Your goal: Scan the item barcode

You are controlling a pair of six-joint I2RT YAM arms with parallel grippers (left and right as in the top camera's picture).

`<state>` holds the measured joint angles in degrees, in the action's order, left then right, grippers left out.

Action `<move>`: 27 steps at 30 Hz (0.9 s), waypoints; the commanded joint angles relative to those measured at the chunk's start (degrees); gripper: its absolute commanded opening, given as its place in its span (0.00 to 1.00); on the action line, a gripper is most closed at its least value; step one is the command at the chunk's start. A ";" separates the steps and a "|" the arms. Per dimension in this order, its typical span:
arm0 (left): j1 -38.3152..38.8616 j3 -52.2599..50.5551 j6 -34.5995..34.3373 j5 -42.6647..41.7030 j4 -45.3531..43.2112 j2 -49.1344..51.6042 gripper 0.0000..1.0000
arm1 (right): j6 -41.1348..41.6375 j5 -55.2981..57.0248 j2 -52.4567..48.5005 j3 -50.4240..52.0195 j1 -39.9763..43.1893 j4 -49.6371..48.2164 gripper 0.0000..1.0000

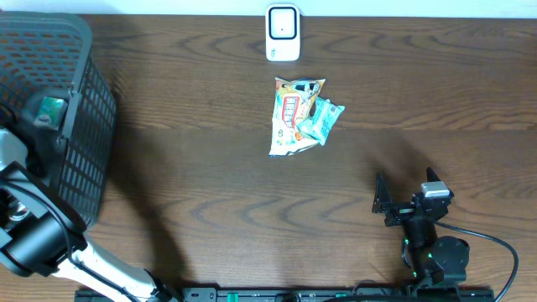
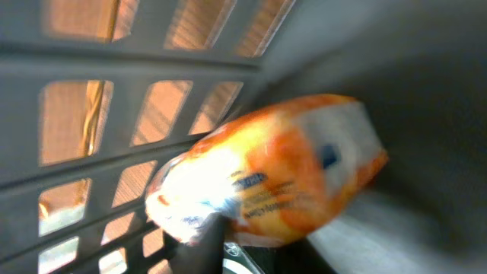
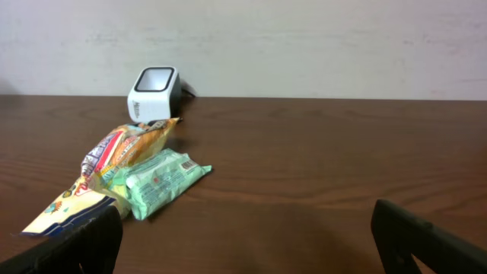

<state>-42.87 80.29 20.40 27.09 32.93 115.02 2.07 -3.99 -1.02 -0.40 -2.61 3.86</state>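
Left wrist view: left claw (image 2: 237,250) is moving, closed, inside the basket (image 2: 152,76), apparently pinching the orange packet (image 2: 266,167) just ahead of it, probably for releasing there. Right claw (image 3: 251,255) is waiting wide open, scanner far ahead.

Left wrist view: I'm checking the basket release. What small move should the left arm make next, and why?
Probably open the left gripper to release the packet: its jaws are shut, apparently on the orange packet, which sits inside the basket walls.
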 commanded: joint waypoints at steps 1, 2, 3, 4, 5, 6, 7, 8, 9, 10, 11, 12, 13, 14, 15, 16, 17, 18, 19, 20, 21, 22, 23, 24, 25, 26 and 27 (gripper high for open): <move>-1.25 -0.17 0.04 -0.44 0.17 -0.37 0.08 | -0.87 0.46 0.20 0.09 -0.46 0.24 0.99; -1.31 -0.17 -0.31 -0.46 0.15 -0.79 0.08 | -0.87 0.46 0.20 0.09 -0.46 0.24 0.99; -1.31 -0.17 -1.09 -0.46 0.13 -1.51 0.07 | -0.87 0.46 0.20 0.09 -0.46 0.24 0.99; -1.31 -0.17 -1.88 -0.48 0.11 -2.08 0.07 | -0.87 0.46 0.20 0.09 -0.46 0.24 0.99; -1.31 -0.17 -3.15 -0.48 -0.07 -2.89 0.07 | -0.87 0.46 0.20 0.09 -0.46 0.24 0.99; -1.31 -0.17 -4.50 -0.50 -0.09 -3.76 0.07 | -0.87 0.46 0.20 0.09 -0.46 0.24 0.99; -1.31 -0.17 -5.88 -0.50 -0.09 -4.68 0.07 | -0.87 0.46 0.20 0.09 -0.46 0.24 0.99; -1.31 -0.17 -7.67 -0.50 -0.09 -5.86 0.07 | -0.87 0.46 0.20 0.09 -0.46 0.24 0.99; -1.31 -0.17 -9.29 -0.52 -0.09 -6.93 0.07 | -0.87 0.46 0.20 0.09 -0.46 0.24 0.99; -1.31 -0.17 -11.37 -0.85 -0.04 -8.22 0.07 | -0.87 0.46 0.20 0.09 -0.46 0.24 0.99; -1.31 -0.17 -14.10 -1.09 0.15 -9.73 0.07 | -0.87 0.46 0.20 0.09 -0.46 0.24 0.99; -1.31 -0.17 -17.09 -1.11 0.48 -11.34 0.07 | -0.87 0.46 0.20 0.09 -0.46 0.24 0.99; -1.31 -0.17 -19.67 -1.14 0.83 -12.83 0.07 | -0.87 0.46 0.20 0.09 -0.46 0.24 0.99; -1.31 -0.17 -22.34 -1.14 1.11 -14.32 0.07 | -0.87 0.46 0.20 0.09 -0.46 0.24 0.99; -1.31 -0.17 -24.94 -1.55 1.31 -16.13 0.07 | -0.87 0.46 0.20 0.09 -0.46 0.24 0.99; -1.31 -0.17 -26.12 -3.80 1.49 -17.99 0.08 | -0.87 0.46 0.20 0.09 -0.46 0.24 0.99; -1.31 -0.17 -26.12 -6.67 1.51 -19.41 0.07 | -0.87 0.46 0.20 0.09 -0.46 0.24 0.99; -1.31 -0.17 -26.12 -10.21 1.49 -20.94 0.07 | -0.87 0.46 0.20 0.09 -0.46 0.24 0.99; -1.31 -0.17 -26.12 -14.16 1.44 -22.56 0.07 | -0.87 0.46 0.20 0.09 -0.46 0.24 0.99; -1.31 -0.17 -26.12 -16.92 1.22 -23.74 0.07 | -0.87 0.46 0.20 0.09 -0.46 0.24 0.99; -1.31 -0.17 -26.12 -19.54 0.87 -24.81 0.07 | -0.87 0.46 0.20 0.09 -0.46 0.24 0.99; -1.31 -0.17 -26.10 -21.59 0.39 -25.73 0.07 | -0.87 0.46 0.20 0.09 -0.46 0.24 0.99; -1.31 -0.17 -26.10 -22.23 0.11 -26.12 0.07 | -0.87 0.46 0.20 0.09 -0.46 0.24 0.99; -1.31 -0.17 -26.05 -22.16 -0.11 -26.23 0.10 | -0.87 0.46 0.20 0.09 -0.46 0.24 0.99; -1.31 -0.20 -25.51 -22.10 -0.04 -26.14 0.31 | -0.87 0.46 0.20 0.09 -0.46 0.24 0.99; -1.31 -0.20 -24.13 -22.05 0.22 -25.81 0.37 | -0.87 0.46 0.20 0.09 -0.46 0.24 0.99; -1.31 -0.20 -21.53 -21.94 0.68 -25.29 0.39 | -0.87 0.46 0.20 0.09 -0.46 0.24 0.99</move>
<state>-43.99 80.18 -3.70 8.97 33.01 88.51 2.04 -3.99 -1.02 -0.40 -2.61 3.86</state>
